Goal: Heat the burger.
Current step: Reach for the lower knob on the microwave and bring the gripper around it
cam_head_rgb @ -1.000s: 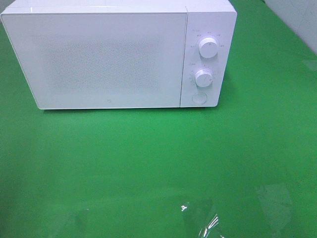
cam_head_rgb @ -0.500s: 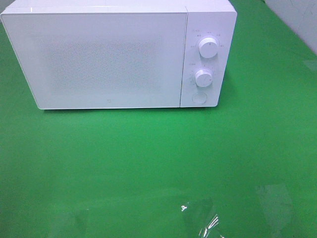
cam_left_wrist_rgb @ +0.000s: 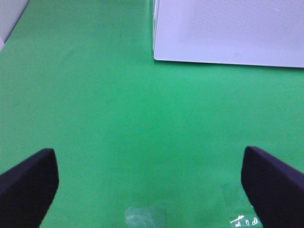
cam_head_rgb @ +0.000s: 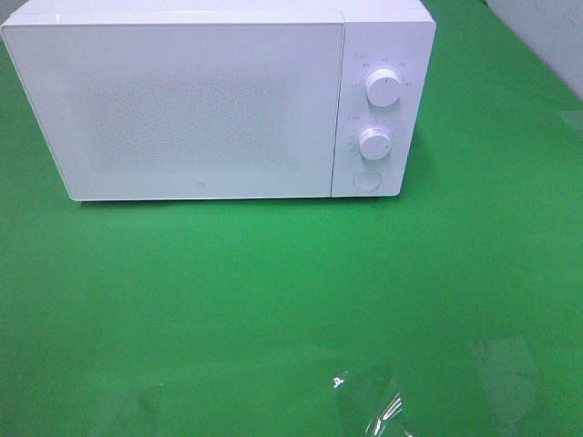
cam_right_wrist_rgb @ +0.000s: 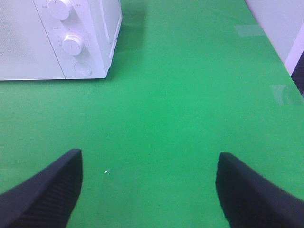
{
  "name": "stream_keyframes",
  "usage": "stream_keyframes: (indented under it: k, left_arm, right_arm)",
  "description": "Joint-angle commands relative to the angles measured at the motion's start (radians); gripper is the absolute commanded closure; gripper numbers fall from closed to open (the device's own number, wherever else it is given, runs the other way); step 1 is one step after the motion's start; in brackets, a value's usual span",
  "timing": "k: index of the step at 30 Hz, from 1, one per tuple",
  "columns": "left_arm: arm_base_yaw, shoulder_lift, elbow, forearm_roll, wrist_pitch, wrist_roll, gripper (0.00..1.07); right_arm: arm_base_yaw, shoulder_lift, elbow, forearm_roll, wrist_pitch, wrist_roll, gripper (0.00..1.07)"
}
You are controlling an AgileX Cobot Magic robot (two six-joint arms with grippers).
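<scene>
- The right pincer (cam_right_wrist_rgb: 149, 161) stands with its two dark fingers (cam_right_wrist_rgb: 52, 190) spread wide, and only bare surface shows between them.
- A green table (cam_right_wrist_rgb: 180, 95) fills most of the view.
- A white microwave (cam_right_wrist_rgb: 107, 33) stands on the table, ahead of the pincer and off to one side, well apart from it.
- Its door (cam_right_wrist_rgb: 19, 42), with a fine dotted pattern, is closed.
- The control panel beside the door carries an upper knob (cam_right_wrist_rgb: 59, 7), a lower knob (cam_right_wrist_rgb: 72, 44) and, beneath them, a round button (cam_right_wrist_rgb: 82, 68).
- Two clear tape patches (cam_right_wrist_rgb: 249, 30) lie flat on the table, on the side away from the microwave.
- A pale wall (cam_right_wrist_rgb: 280, 23) borders the table's far corner.
</scene>
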Motion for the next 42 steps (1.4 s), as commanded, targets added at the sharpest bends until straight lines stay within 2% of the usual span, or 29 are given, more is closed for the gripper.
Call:
stream_keyframes:
  k: [1,42]
  left_arm:
    - [-0.007,-0.101,0.004,-0.006,0.000,-0.006,0.10]
    - [-0.007,-0.104,0.004,0.002,0.001,-0.005,0.10]
  right_arm:
    - [-0.008,-0.026,0.002,0.000,-0.009,-0.004,0.32]
    - [-0.006,-0.014,-0.001,-0.003,-0.013,0.009,0.33]
